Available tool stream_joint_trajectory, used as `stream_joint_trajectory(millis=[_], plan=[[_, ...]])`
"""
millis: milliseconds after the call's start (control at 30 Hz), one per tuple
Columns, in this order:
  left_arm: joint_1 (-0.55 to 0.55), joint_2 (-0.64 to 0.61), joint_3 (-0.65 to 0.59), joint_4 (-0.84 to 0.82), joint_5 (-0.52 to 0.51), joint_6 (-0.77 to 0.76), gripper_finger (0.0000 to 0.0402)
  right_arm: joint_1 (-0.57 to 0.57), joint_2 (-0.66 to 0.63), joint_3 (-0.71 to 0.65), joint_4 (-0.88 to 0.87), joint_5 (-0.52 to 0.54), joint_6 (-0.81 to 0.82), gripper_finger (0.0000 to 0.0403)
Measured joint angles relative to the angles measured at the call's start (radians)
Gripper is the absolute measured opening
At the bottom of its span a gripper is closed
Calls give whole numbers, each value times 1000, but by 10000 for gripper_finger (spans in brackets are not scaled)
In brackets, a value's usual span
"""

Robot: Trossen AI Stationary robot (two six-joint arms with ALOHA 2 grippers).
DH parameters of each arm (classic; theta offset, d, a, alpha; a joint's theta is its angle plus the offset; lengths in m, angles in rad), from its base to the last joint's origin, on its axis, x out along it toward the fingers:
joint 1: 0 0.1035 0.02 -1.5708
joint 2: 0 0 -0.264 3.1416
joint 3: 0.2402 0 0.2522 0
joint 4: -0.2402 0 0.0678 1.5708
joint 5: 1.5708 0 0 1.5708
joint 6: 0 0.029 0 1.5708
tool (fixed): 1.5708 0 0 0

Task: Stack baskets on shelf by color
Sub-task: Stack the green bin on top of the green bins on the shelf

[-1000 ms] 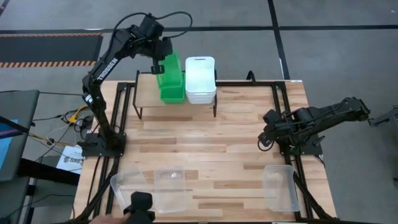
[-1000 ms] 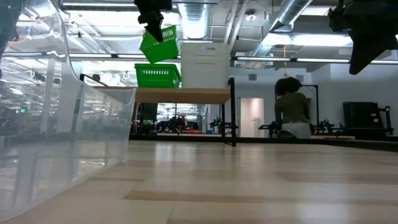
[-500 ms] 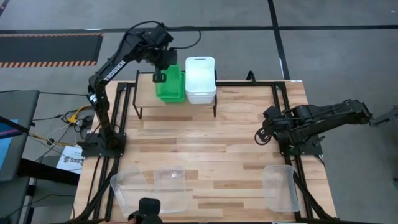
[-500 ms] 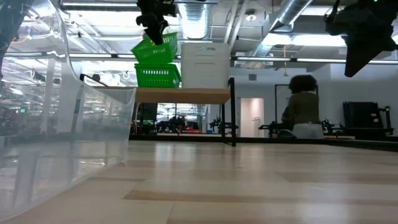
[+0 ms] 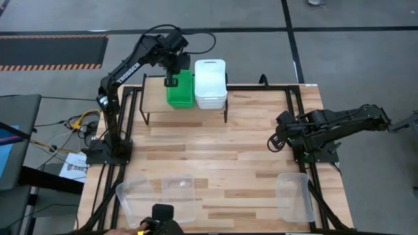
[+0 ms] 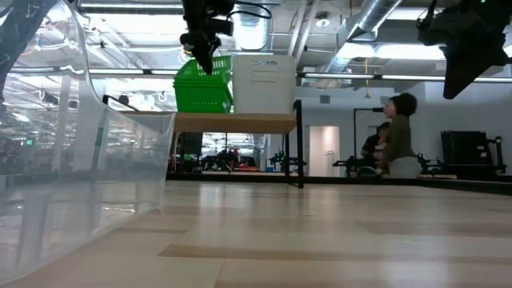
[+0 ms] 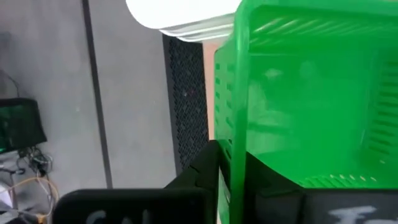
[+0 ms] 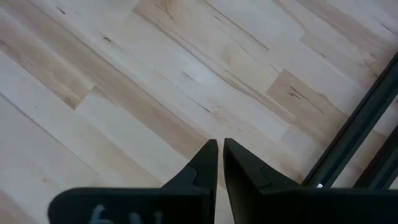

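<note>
While my left gripper (image 5: 170, 81) hangs over the far left part of the table, its two fingers are pressed together on the side wall of a green basket (image 5: 181, 89), pinching the thin plastic between them. In my left wrist view that wall runs straight down between my dark fingers (image 7: 205, 171), with the basket's slotted green inside filling the right part of the picture. The green basket sits on top of the green stack (image 6: 202, 84) on the shelf (image 5: 153, 98), a small light-wood board on thin black legs at the table's far edge. Just beside the green stack, touching or nearly so, stands a stack of white baskets (image 5: 210, 81).

My right gripper (image 5: 277, 139) waits low over the right side of the wooden table (image 5: 228, 156), holding nothing; its fingers (image 8: 208, 163) stand almost together, with only a narrow gap over bare planks.

Along the near edge of the table lie three clear baskets: two (image 5: 159, 197) close together at the left, one (image 5: 294, 196) alone at the right, well apart from the shelf.

A person (image 6: 398, 136) stands far off in the room behind the table.
</note>
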Motion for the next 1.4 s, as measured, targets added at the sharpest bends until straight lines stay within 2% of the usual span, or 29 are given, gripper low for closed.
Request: stream_joint_trajectory(millis=[133,300,433,500,600,700,900,967,1067,1133,1300,1400], plan=[[-1,0,0,-1,-15,-13,38,0,0,0,0,0,0,52],[-8,0,0,-1,-20,-38,98,0,0,0,0,0,0,52],[-16,0,0,31,-84,-38,142,0,0,0,0,-1,0,52],[-15,0,11,37,-120,-56,156,0,0,0,0,-2,0,52],[-14,-2,36,73,-121,-121,164,0,0,0,0,-2,0,52],[-13,-1,61,86,-106,-218,143,0,0,0,0,-2,0,52],[-19,-1,67,238,-150,-671,16,0,0,0,0,-3,0,52],[-58,-1,61,303,-256,-750,9,0,0,0,0,-3,0,52],[-136,-2,40,337,-493,-807,2,0,0,0,0,-2,0,52],[-178,-2,12,357,-589,-862,1,0,0,0,0,-2,0,52],[-214,-2,-67,393,-622,-938,0,0,0,0,0,-2,0,52],[-206,-15,-146,454,-584,-992,0,1,0,0,-1,-2,-1,52]])
